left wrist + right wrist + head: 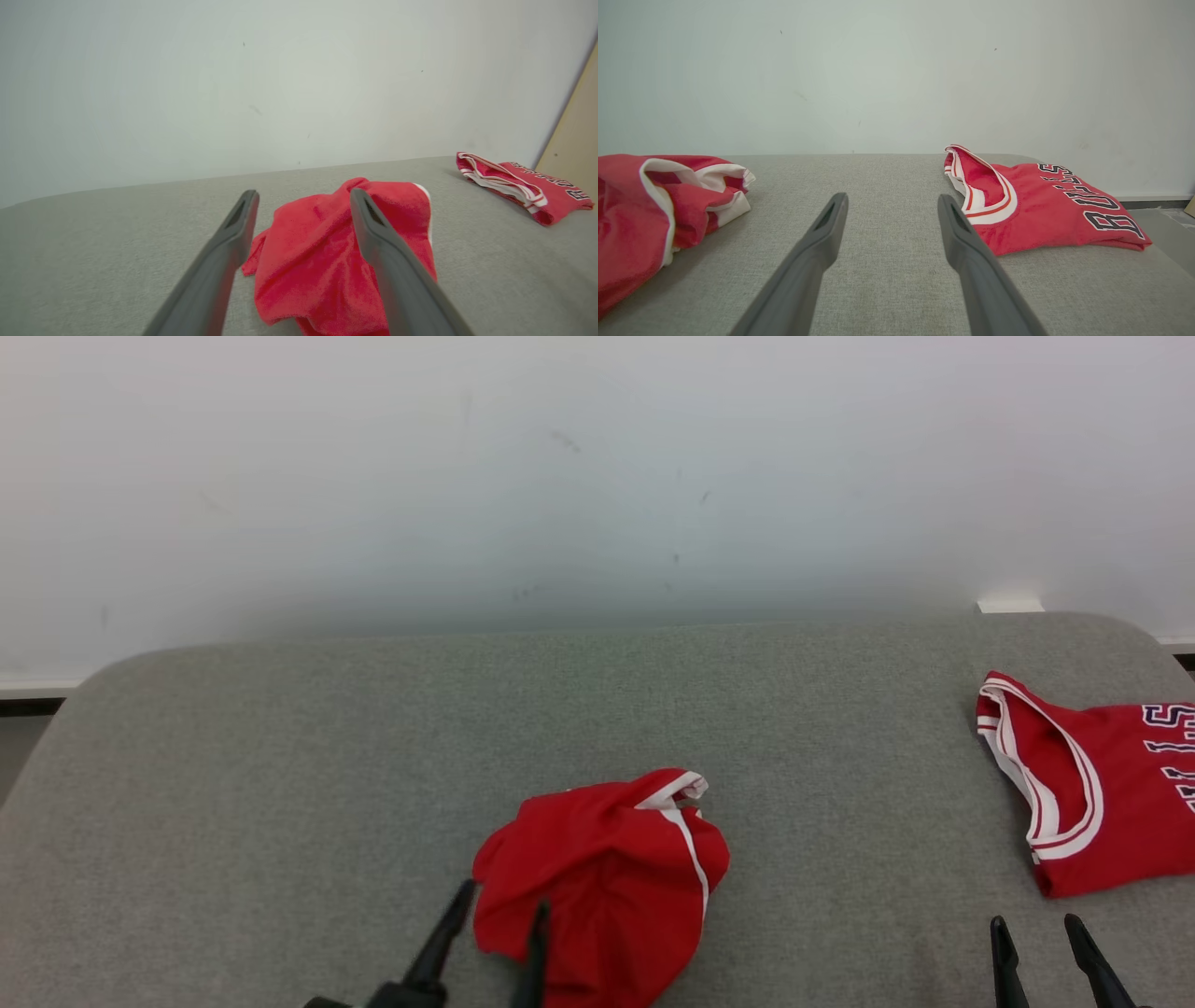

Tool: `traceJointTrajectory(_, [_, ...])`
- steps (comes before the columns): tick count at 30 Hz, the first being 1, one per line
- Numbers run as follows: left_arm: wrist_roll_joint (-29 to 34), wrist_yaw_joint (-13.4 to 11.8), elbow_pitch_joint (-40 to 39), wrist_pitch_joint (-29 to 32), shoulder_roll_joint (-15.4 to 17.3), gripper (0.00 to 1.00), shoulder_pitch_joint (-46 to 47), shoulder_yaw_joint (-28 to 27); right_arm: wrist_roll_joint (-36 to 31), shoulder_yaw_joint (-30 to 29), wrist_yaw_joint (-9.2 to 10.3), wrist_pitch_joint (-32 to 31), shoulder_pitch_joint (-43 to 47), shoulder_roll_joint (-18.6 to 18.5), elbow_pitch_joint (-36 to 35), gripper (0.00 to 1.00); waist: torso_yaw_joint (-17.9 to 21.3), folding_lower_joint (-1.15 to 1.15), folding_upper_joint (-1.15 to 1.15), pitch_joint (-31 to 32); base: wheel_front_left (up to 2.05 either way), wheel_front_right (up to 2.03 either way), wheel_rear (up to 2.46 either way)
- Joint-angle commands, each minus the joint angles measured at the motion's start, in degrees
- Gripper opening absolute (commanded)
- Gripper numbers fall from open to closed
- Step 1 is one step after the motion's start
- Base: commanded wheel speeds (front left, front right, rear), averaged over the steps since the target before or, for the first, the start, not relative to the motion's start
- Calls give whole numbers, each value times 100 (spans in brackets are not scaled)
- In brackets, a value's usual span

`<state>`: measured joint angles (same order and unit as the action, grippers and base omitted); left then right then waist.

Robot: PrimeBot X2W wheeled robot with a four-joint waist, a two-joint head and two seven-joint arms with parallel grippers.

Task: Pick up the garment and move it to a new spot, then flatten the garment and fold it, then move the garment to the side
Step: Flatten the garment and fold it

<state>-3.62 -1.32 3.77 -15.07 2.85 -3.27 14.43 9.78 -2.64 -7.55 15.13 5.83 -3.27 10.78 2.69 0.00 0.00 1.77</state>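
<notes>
A crumpled red garment (607,868) with white trim lies in a heap on the grey padded table (280,756), near its front middle. It also shows in the left wrist view (317,247) and at the left edge of the right wrist view (626,214). My left gripper (502,899) is open at the heap's near left edge. One finger is over the cloth and the other is just left of it (303,193). Nothing is pinched between them. My right gripper (1034,922) stands open over bare table at the front right (892,197).
A second red jersey (1111,793) with dark lettering lies folded flat at the table's right edge (1041,210), just beyond my right gripper. A pale wall stands behind the table. A tan board (574,140) leans at the far right.
</notes>
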Motion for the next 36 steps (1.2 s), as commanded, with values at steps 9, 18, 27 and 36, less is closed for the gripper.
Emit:
traceJointTrajectory(9, [161, 230, 1276, 199, 19, 100, 462, 1251, 102, 69, 13, -3, -96, -31, 27, 100, 474, 0, 0, -50, 0, 0, 0])
traceJointTrajectory(18, [120, -149, 2737, 331, 21, 100, 957, 1479, 179, 184, 14, -3, -154, -10, 85, 100, 820, 0, 0, -232, 0, 0, 0])
traceJointTrajectory(27, [-380, -71, 3524, 412, 22, 0, 1531, 1259, 213, 139, 14, -3, -175, -4, 141, 100, 948, 0, 0, -334, 0, 0, 0])
traceJointTrajectory(36, [-1642, 252, 2245, 520, 18, 0, 2132, 1504, 273, 260, 14, -3, -178, 15, 215, 100, 852, 0, 0, -186, 0, 0, 0])
